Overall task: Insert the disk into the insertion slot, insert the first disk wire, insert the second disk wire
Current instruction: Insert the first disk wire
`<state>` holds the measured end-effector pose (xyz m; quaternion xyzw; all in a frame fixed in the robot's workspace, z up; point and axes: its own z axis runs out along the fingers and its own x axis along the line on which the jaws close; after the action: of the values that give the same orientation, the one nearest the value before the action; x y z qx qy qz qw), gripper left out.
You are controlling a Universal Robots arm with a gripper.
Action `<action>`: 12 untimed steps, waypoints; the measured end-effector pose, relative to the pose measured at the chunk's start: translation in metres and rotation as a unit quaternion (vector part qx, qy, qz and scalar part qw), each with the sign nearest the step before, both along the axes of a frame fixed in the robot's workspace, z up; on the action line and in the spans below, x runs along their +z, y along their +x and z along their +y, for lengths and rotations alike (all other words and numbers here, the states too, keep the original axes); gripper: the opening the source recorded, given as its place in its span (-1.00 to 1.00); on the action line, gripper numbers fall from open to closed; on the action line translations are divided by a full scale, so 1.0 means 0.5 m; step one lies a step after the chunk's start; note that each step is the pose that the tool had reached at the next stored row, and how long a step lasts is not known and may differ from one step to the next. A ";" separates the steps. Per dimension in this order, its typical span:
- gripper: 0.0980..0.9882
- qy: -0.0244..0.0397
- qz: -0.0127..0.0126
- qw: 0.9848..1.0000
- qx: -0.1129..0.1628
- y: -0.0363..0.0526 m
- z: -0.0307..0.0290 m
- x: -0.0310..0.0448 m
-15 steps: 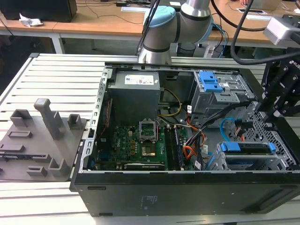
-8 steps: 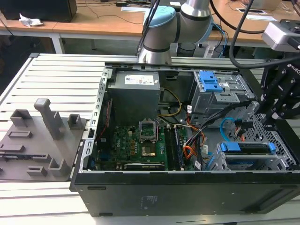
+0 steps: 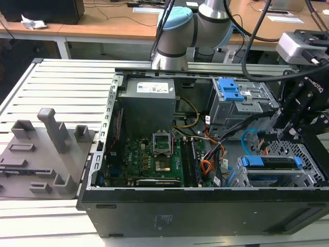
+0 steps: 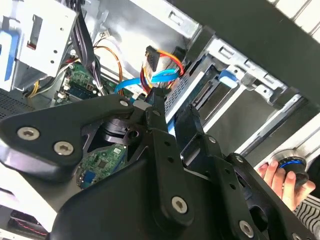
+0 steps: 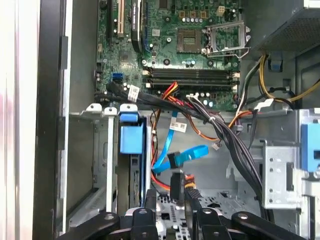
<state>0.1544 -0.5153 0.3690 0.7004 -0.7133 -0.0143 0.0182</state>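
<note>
The disk (image 3: 271,162), silver in a blue carrier, lies inside the perforated insertion slot (image 3: 311,165) at the case's corner on the exterior view's right. In the first wrist view the disk (image 5: 132,140) shows edge-on in the slot (image 5: 99,150). My gripper (image 5: 172,194) hangs just above the cage, part open at the small dark connector (image 5: 176,183) of the red first disk wire (image 5: 160,182). The light blue second disk wire (image 5: 186,154) loops right behind it, loose. In the second wrist view the gripper (image 4: 172,114) is still open at the connector (image 4: 157,95) beside the cage.
Thick black cables (image 5: 225,135) and an orange multicoloured bundle (image 4: 159,56) crowd the space by the gripper. The taller grey cage with blue latch (image 3: 230,90) stands behind. The motherboard (image 3: 146,157) covers part of the case floor. A person's hand (image 4: 278,176) rests on a button outside the case.
</note>
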 end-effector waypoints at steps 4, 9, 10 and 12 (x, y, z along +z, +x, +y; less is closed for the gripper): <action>-0.41 0.000 0.000 1.000 0.000 -0.005 0.007 -0.010; -0.41 -0.003 0.000 1.000 0.000 -0.011 0.014 -0.026; -0.41 -0.004 0.000 1.000 0.000 -0.011 0.014 -0.028; -0.41 -0.004 0.000 1.000 0.000 -0.011 0.014 -0.032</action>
<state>0.1490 -0.5083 0.3529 0.7004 -0.7133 -0.0113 0.0212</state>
